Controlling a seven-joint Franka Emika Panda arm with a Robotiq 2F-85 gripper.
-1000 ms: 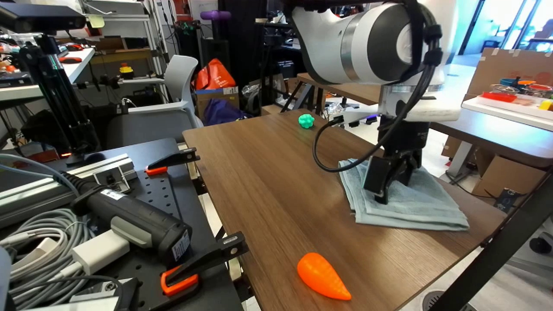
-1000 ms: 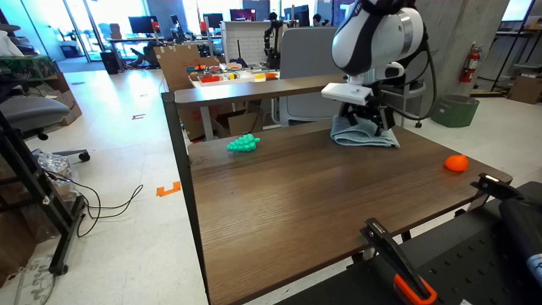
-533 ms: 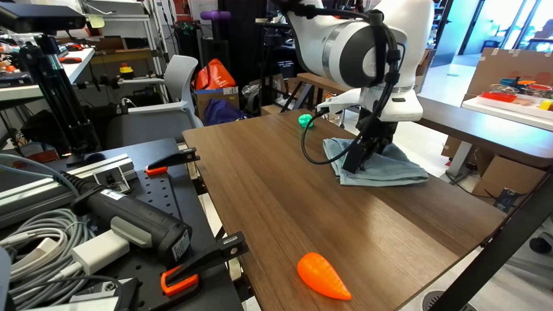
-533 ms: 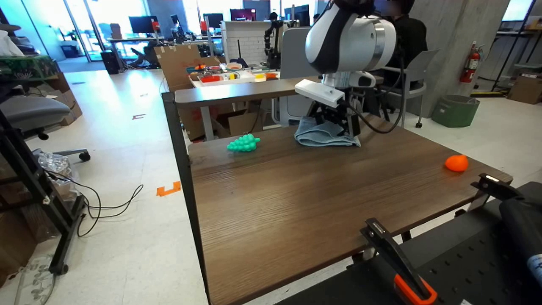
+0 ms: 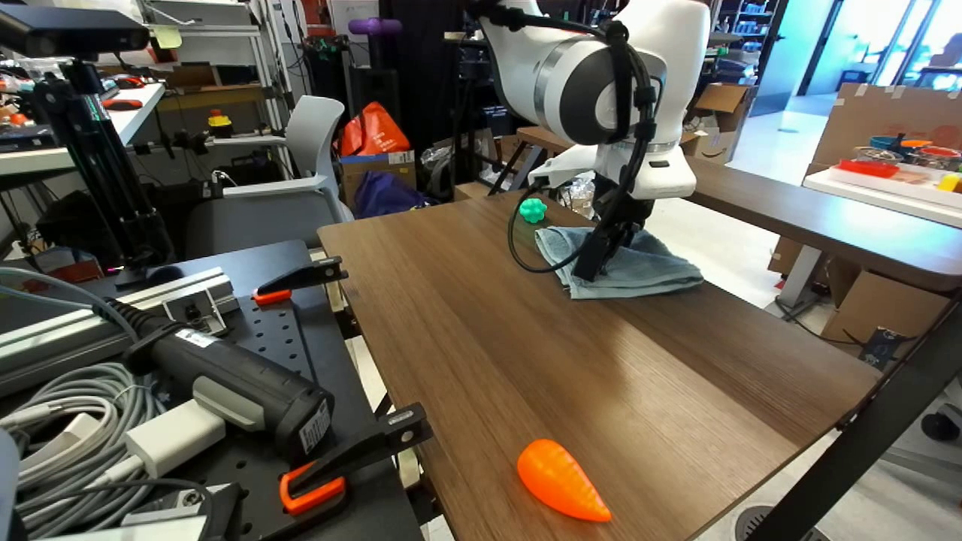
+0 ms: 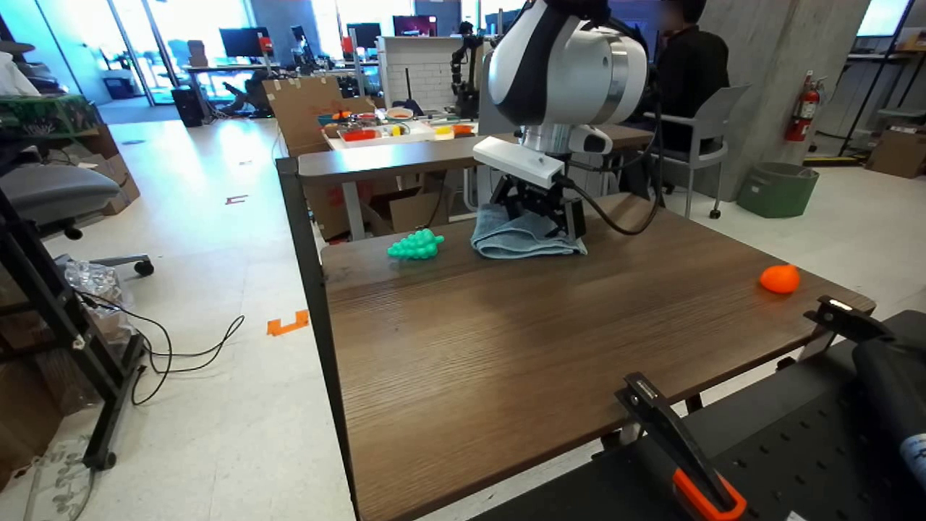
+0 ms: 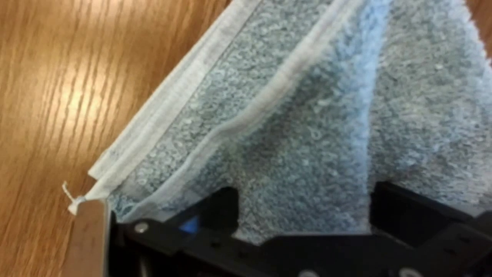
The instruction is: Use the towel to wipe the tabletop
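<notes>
The towel (image 5: pixel 654 264), a pale blue-grey folded cloth, lies on the dark brown wood-grain tabletop (image 5: pixel 481 300) near its far long edge. It also shows in an exterior view (image 6: pixel 515 242) and fills most of the wrist view (image 7: pixel 311 127). My gripper (image 6: pixel 541 226) points down onto the towel. In the wrist view the black fingers of my gripper (image 7: pixel 303 192) stand well apart, with towel cloth between them; they look open and pressed on the cloth. The fingertips' contact with the cloth is partly hidden.
A green grape-like object (image 6: pixel 415 244) lies on the tabletop close to the towel. An orange carrot-shaped object (image 5: pixel 562 481) lies at the opposite end. Black clamps (image 5: pixel 361 454) stand on a dark bench along one long edge. A person (image 6: pixel 691 79) sits behind the table.
My gripper and the towel have moved together along the tabletop towards the green object, away from the orange one. The green and orange objects have not moved.
</notes>
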